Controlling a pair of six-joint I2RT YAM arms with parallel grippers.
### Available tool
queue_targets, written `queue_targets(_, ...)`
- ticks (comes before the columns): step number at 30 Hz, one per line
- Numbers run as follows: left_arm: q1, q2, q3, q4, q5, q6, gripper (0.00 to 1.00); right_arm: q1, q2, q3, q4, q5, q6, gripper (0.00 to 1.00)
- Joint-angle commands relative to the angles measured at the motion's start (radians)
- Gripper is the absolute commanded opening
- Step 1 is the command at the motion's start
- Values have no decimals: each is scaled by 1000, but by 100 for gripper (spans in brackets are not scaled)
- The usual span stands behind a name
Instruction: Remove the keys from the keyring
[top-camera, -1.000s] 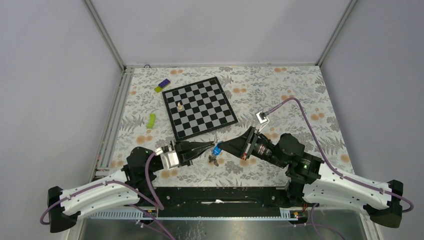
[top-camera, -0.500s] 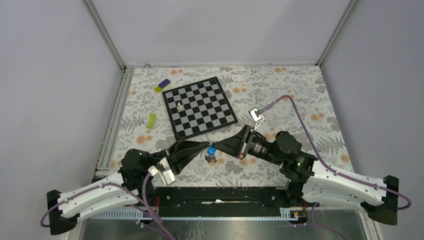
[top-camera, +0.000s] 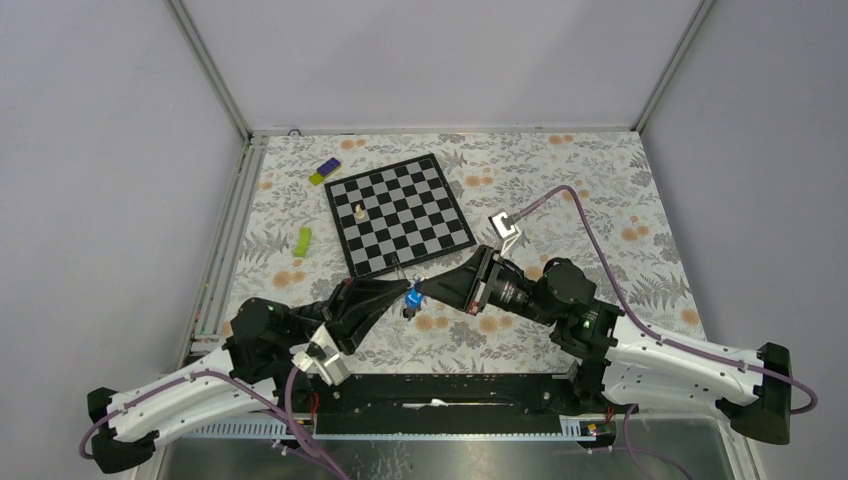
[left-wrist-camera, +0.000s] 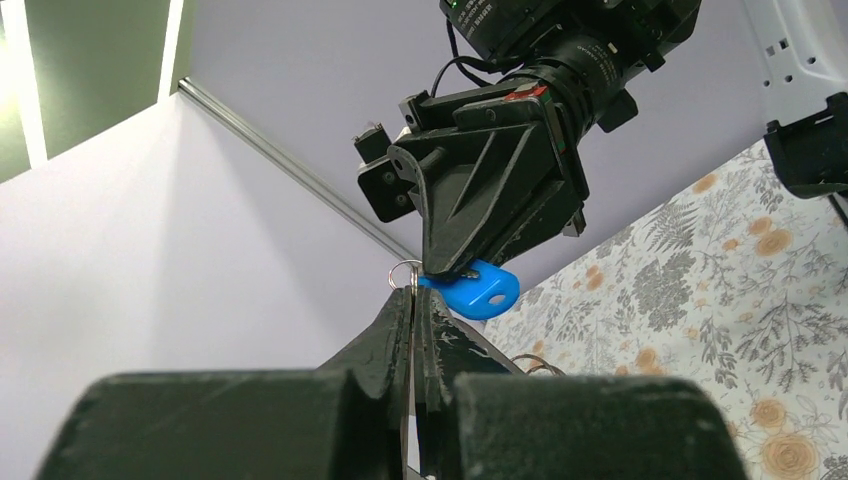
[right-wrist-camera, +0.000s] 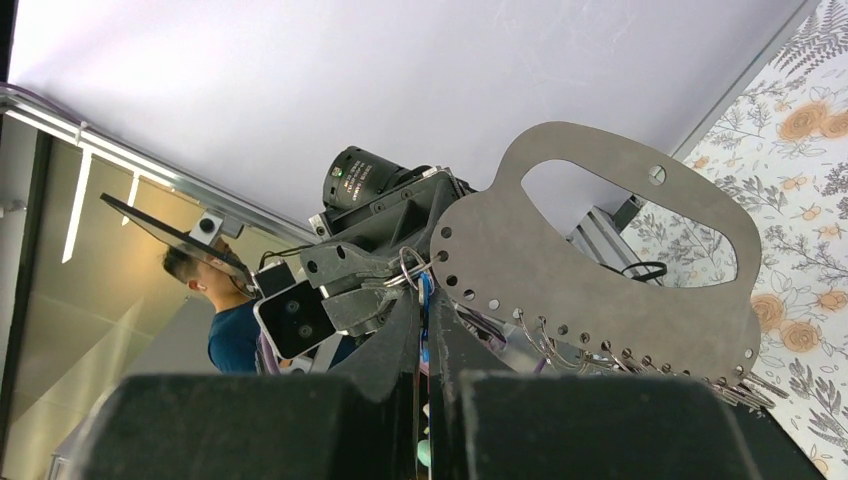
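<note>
No legible text, seemingly, on anything.

Soft, even light fills the top view. The floral tablecloth (top-camera: 560, 180) and the chessboard (top-camera: 398, 214) read crisp and matt, with only faint shadows beneath my arms.

From my left wrist, my left gripper (left-wrist-camera: 413, 292) is a dark, blurred mass low in the frame and sharpens only toward its tips. The blue tag (left-wrist-camera: 478, 288) of the keyring (left-wrist-camera: 404, 268) is in focus. So is my right gripper (left-wrist-camera: 455, 270), a near-silhouette against the bright lilac wall. A white band (left-wrist-camera: 172, 45) is overexposed at top left.

From my right wrist, my own fingers (right-wrist-camera: 390, 345) are soft and black. Bright strips (right-wrist-camera: 75, 205) glare at the left, and the grey metal plate (right-wrist-camera: 600, 290) is flatly lit.
</note>
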Motion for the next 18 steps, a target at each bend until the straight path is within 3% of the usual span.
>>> queue_targets(1, -4, -45, 37, 61, 23, 75, 0, -11, 10, 45, 101, 53, -16, 0)
queue_targets(18, -4, -88, 41, 27, 77, 76, 0, -11, 79, 35, 103, -24, 102, 0)
